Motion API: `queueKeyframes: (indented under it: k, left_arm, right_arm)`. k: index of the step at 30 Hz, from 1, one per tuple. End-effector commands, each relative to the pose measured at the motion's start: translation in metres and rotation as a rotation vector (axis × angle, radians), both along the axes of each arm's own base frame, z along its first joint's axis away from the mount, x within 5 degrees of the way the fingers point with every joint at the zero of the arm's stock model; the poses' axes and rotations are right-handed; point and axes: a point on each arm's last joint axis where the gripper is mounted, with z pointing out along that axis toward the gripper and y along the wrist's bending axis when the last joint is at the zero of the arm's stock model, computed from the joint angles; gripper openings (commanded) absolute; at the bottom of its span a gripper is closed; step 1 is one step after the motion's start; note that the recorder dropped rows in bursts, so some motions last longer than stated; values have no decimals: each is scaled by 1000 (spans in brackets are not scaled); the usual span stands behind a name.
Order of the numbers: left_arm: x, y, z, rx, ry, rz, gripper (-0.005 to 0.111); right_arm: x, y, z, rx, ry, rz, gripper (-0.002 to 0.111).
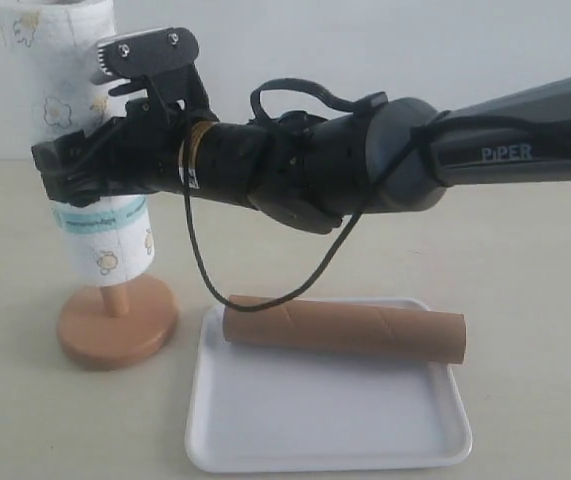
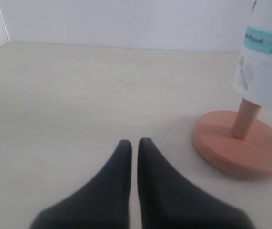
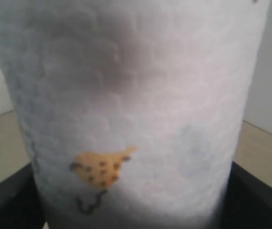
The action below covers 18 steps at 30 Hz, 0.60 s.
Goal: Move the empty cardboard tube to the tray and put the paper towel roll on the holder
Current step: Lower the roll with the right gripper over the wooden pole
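Beside the holder [image 1: 115, 325], the glossy white tray [image 1: 315, 430] carries the brown cardboard tube [image 1: 345, 328], lying along its far rim. The paper towel roll [image 1: 105, 240] (white, yellow figures, teal band) is threaded on the holder's rod above the base, clamped by the right gripper [image 1: 75, 170]. Left gripper [image 2: 134, 143] pinched together, empty, over the beige table [image 1: 525, 300]. Pale wall [image 1: 365, 40] behind. Roll top cut off.

A pale beige, faintly grained tabletop [image 1: 535, 300], with a plain white wall [image 1: 365, 50] behind it.

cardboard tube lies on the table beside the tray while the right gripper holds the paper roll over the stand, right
No. The exterior view shows the cardboard tube on the tray, not beside it; the right gripper does hold the paper roll over the stand.
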Motion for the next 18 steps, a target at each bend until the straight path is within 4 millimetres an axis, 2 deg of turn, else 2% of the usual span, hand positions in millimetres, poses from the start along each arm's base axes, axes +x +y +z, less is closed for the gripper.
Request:
queueKeyframes:
  k: [1,7,14,16,18]
  left_arm:
    - [0,0,0,5,-3,1,4]
    - [0,0,0,6,-5,1,4]
    - [0,0,0,6,-5,1,4]
    - [0,0,0,6,-5,1,4]
    - [0,0,0,6,-5,1,4]
  right_arm:
    - [-6,-4,-10,-25,-15,18,0]
    - [-13,-11,-30,-98,-35,29,0]
    - [-9,-18,-36,-89,-11,-54,1]
    - [-9,-18,-36,-94,-16,-55,11]
    - [-9,-18,-36,-95,-16,-55,32]
